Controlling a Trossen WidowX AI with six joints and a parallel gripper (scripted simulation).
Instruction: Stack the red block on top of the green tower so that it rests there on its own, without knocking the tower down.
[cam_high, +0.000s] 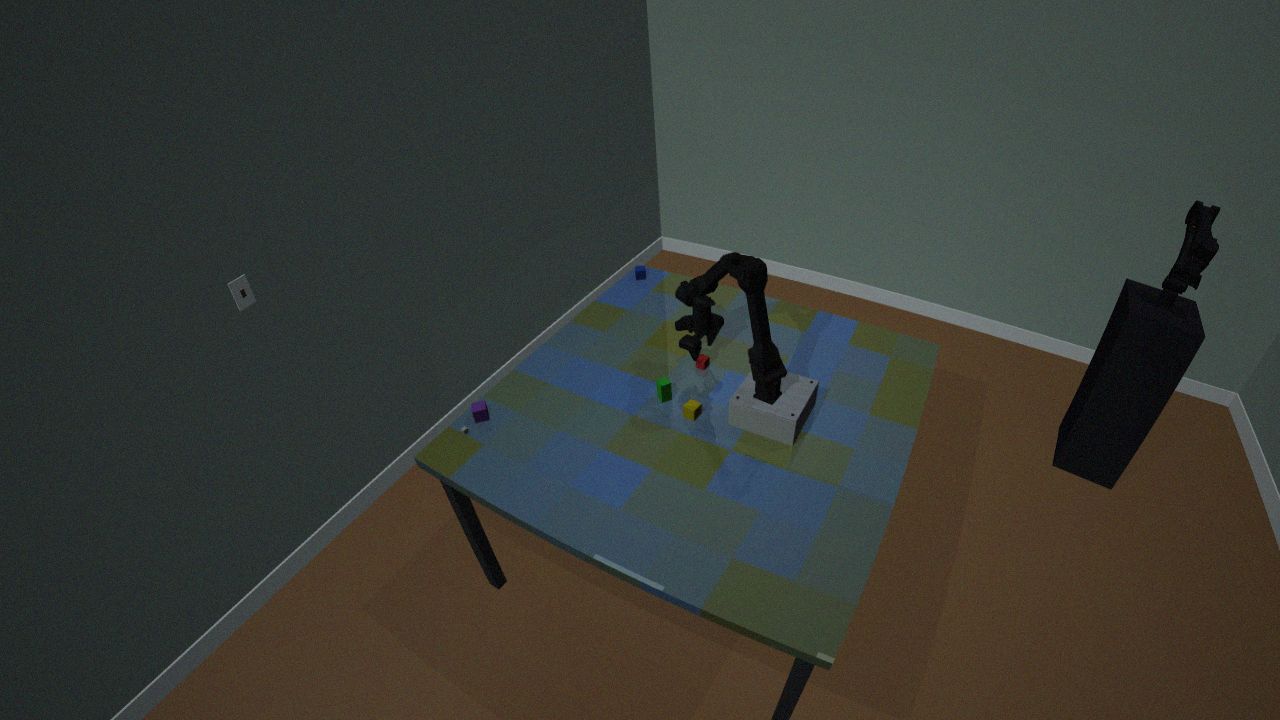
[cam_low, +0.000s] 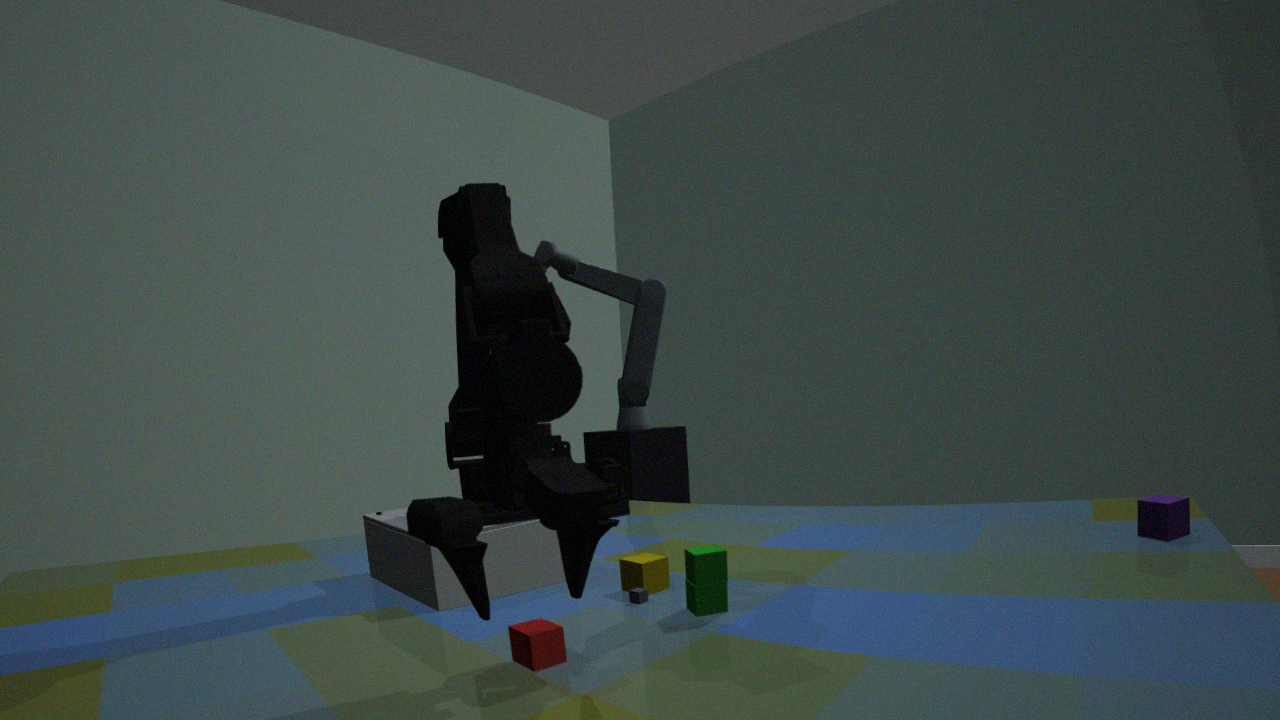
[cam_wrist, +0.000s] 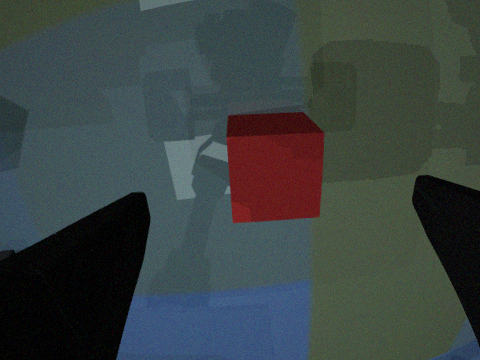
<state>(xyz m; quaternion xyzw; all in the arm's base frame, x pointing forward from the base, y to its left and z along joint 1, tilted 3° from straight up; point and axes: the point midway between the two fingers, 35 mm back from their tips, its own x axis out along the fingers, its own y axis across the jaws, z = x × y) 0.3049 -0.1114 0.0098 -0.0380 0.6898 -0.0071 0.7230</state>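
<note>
jaws: black parallel jaws of the gripper (cam_low: 528, 604) spread wide, nothing between them, tips pointing down and hanging above the worktop
target: small red cube block (cam_low: 537, 642) on the worktop just below the tips; in the wrist view it (cam_wrist: 275, 167) sits between the two fingers, slightly ahead of them, not touched
destination: green tower of two stacked cubes (cam_low: 706, 579), upright, near the red block on its far right in the exterior view, apart from it
neighbours: yellow cube (cam_low: 644, 571) just beside the tower, tiny grey cube (cam_low: 637, 595) in front of it; purple cube (cam_low: 1162, 516) and blue cube (cam_high: 640, 272) well apart
arm: black six-joint arm (cam_high: 750, 295) arched over from its white base box (cam_high: 799, 418)
worktop: blue and olive checked worktop (cam_high: 769, 537)
progress: early, my read. Approach lined up; grasp, lift, carry, place and release all left
risk: yellow and grey cubes crowd the tower, so come in from above
</note>
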